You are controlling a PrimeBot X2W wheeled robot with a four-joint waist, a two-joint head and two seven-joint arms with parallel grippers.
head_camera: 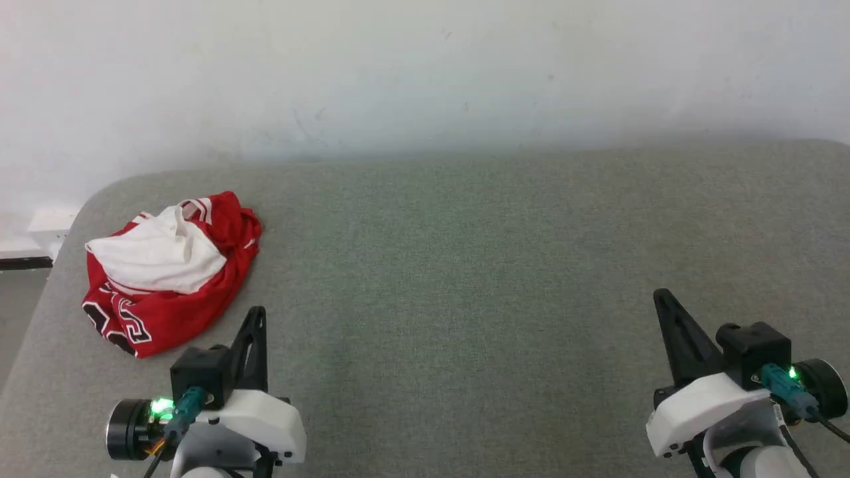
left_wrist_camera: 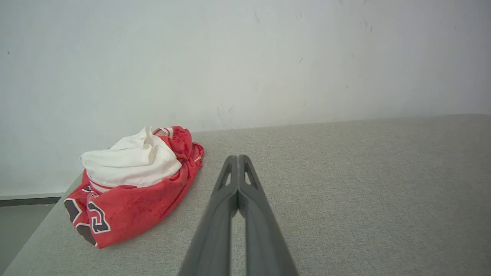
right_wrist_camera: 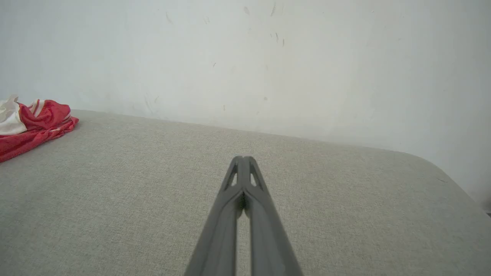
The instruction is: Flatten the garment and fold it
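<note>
Grey fabric surface (head_camera: 465, 265) carries one crumpled garment (head_camera: 176, 312) at its left edge, lettering partly buried in folds; left gripper (head_camera: 256, 313) and right gripper (head_camera: 661, 297) both pinched together, empty.

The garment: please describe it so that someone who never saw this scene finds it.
Start at the grey table against the white wall. At its far left corner the garment lies in a crumpled heap. It is red, with white cloth on top and black-white lettering at its near edge.
</note>
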